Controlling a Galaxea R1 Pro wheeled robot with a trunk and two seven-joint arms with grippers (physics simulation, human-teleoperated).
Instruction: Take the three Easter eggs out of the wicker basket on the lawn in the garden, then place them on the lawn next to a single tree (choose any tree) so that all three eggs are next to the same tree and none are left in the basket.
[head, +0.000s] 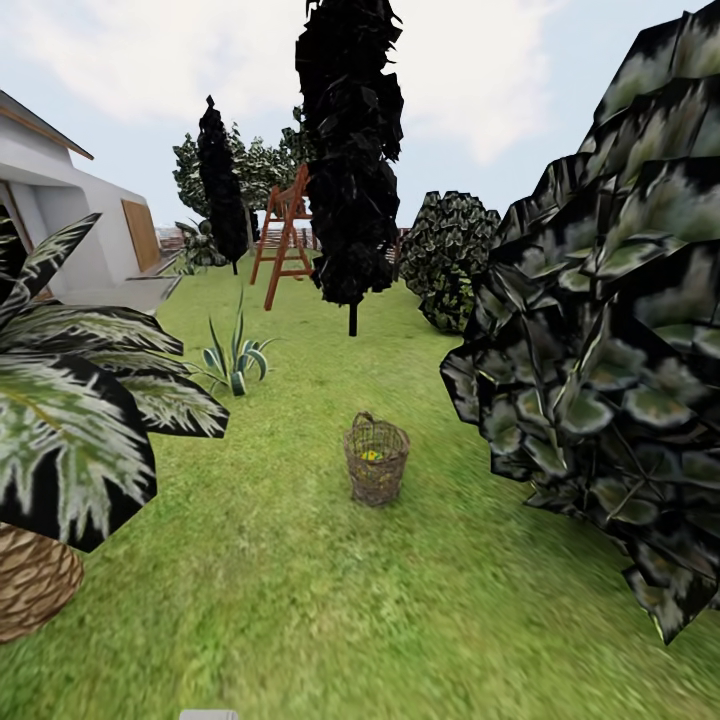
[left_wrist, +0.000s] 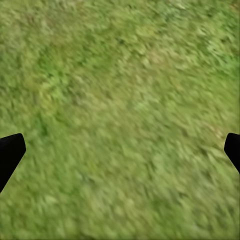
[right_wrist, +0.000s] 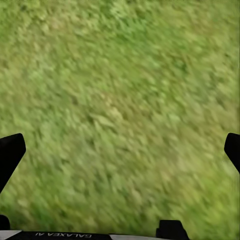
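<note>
The left claw is being held wide apart over bare lawn, nothing gripped or touched between its dark fingertips. The right claw is likewise being kept spread wide above grass, empty. Ahead, in the head view, the wicker basket is standing upright on the lawn, with yellow eggs glimpsed inside; their number cannot be told. A dark thin-trunked tree is rising behind it, a leafy tree just to its right, a palm at left.
</note>
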